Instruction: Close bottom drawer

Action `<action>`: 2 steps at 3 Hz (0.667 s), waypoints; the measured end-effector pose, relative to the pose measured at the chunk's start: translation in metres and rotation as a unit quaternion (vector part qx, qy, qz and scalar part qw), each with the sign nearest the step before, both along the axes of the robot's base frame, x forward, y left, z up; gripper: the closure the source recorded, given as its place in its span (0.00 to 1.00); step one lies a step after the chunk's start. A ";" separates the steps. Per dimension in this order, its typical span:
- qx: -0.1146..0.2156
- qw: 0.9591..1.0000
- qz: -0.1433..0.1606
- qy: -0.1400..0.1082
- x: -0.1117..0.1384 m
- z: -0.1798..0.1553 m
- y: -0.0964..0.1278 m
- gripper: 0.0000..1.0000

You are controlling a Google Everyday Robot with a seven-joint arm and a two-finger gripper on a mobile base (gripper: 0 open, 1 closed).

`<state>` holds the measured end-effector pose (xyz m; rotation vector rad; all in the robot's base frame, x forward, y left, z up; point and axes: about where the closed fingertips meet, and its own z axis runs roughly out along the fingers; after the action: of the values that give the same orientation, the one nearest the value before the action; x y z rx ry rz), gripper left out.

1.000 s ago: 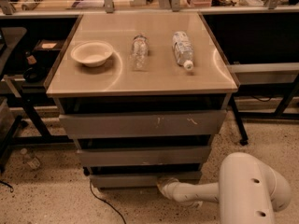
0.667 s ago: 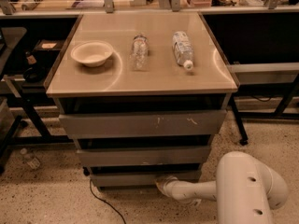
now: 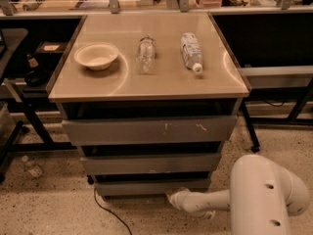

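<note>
- Bottom drawer (image 3: pixel 151 186): plain grey front.
- Top drawer (image 3: pixel 149 130): grey, with white scratch marks.
- Tabletop (image 3: pixel 161 80): glossy beige.
- Bowl (image 3: pixel 96 56): cream.
- Capped bottle (image 3: pixel 191 52): clear, with a white cap.
- Pincer (image 3: pixel 172 198): off-white, low at the bottom drawer's right end.
- Floor (image 3: pixel 49 204): beige, dark-speckled.
- Cable (image 3: pixel 105 212): black.

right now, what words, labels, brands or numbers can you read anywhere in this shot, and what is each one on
No text here can be read.
Clear plastic bottle with a white label, lying on the beige cabinet top: print too blurred to read.
Widest grey metal drawer: white marks are scratches, not letters.
Narrow grey bottom drawer: plain front, no marking; the white gripper is low by its right end.
</note>
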<state>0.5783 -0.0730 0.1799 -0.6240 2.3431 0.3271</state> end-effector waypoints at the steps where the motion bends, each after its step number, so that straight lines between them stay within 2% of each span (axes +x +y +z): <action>1: -0.049 0.996 -0.077 -0.008 -0.008 0.054 -0.083 1.00; 2: -0.081 0.981 -0.174 -0.029 -0.025 0.127 -0.152 1.00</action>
<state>0.5531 -0.2247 0.3071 -0.2814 2.3833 -0.0400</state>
